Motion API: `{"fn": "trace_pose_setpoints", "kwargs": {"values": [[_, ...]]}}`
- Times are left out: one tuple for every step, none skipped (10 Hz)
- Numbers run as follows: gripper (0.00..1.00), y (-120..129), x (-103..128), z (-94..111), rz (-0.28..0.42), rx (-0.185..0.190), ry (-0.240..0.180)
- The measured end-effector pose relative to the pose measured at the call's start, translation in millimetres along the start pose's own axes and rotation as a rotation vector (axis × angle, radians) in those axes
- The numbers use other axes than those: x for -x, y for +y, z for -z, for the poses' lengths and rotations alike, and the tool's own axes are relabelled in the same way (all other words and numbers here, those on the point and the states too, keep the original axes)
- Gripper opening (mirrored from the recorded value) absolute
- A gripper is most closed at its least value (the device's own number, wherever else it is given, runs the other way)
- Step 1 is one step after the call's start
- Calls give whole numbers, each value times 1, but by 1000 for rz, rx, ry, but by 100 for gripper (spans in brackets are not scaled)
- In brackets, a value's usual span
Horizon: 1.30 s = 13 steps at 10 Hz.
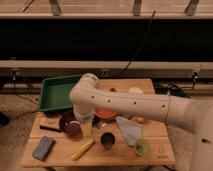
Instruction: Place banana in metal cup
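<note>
The banana (82, 149) lies flat near the front edge of the wooden table (60, 161), slim and yellow. Just to its right stands the metal cup (107, 140), small and dark, upright. My white arm reaches in from the right and bends over the table's middle. From that bend my gripper (87, 130) points down, open and holding nothing. It hangs a little above and behind the banana, left of the metal cup and beside a dark bowl (69, 123).
A green tray (56, 93) sits at the back left and a blue sponge (43, 148) at the front left. An orange bowl (106, 114) lies behind the metal cup. A pale blue cloth (129, 130) and a light green cup (142, 146) lie to the right of the metal cup.
</note>
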Motion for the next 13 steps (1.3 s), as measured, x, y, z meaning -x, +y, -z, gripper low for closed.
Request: {"fn": "trace_pose_setpoints", "kwargs": {"values": [[80, -9, -3, -6, 6, 2, 3], [80, -17, -3, -12, 10, 2, 5], [80, -23, -3, -18, 9, 2, 8], [80, -28, -3, -24, 5, 1, 12], [80, -33, -2, -30, 0, -1, 16], [80, -36, -2, -36, -2, -4, 20], [80, -40, -3, -43, -3, -6, 27], [80, -42, -2, -50, -3, -2, 32], [80, -44, -2, -54, -4, 0, 34], [80, -45, -1, -60, -6, 4, 41], [80, -47, 0, -64, -10, 7, 46], [80, -49, 2, -66, -16, 16, 52], [80, -51, 4, -67, -27, 36, 65]]}}
